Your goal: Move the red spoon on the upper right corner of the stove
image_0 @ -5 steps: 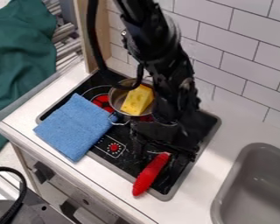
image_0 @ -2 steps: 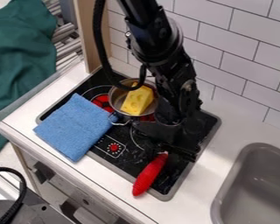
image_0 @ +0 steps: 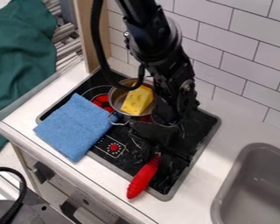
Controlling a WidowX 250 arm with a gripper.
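Note:
The black gripper [image_0: 160, 151] hangs low over the front right part of the black stove [image_0: 122, 161]. Directly below it lies the red spoon [image_0: 143, 178], whose thick ribbed red part slants down and left across the stove's front edge onto the white counter. The spoon's upper end is right at the gripper, and the rest of it is hidden there. Whether the gripper holds it is hard to make out against the dark stove.
A metal pot [image_0: 115, 97] with a yellow cheese block [image_0: 138, 100] stands at the back left of the stove. Left of the stove's dial lies a folded blue cloth [image_0: 76, 127]. A grey sink [image_0: 253, 188] is at the right, a tiled wall behind.
The spoon has shifted slightly left and toward the counter's front edge. The gripper has moved a little left, after a small rightward shift between the earlier frames.

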